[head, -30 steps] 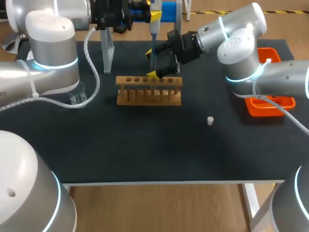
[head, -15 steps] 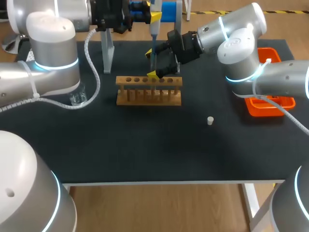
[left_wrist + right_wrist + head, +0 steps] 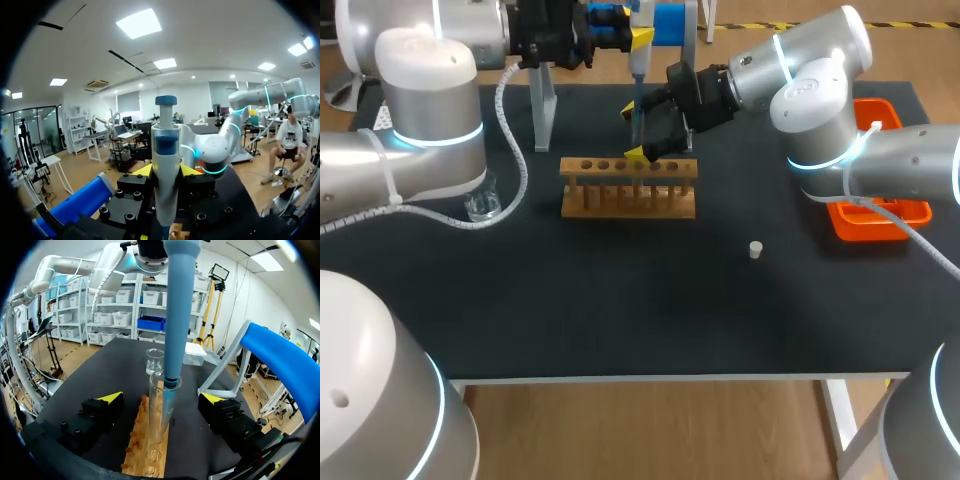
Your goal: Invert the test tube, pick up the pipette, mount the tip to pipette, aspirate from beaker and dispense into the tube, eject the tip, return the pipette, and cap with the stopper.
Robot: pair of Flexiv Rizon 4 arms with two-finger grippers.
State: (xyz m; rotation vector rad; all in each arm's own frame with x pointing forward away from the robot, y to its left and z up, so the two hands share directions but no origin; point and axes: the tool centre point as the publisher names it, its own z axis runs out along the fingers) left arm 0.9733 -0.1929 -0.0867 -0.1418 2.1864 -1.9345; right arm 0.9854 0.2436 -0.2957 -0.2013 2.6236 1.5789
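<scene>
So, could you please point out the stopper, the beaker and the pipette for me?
stopper (image 3: pixel 756 249), head view, on its white side.
beaker (image 3: pixel 483 205), head view, on its clear glass wall.
pipette (image 3: pixel 165 167), left wrist view, on its white body below the blue plunger.

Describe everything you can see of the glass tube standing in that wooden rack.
The test tube is a slim cylinder of clear glass, uncapped, standing upright in a hole of the wooden rack. It sits between the open fingers of the right gripper, and neither finger touches it. The pipette reaches down from above, its lower end inside the tube's mouth. I cannot tell whether the tube holds liquid.
</scene>
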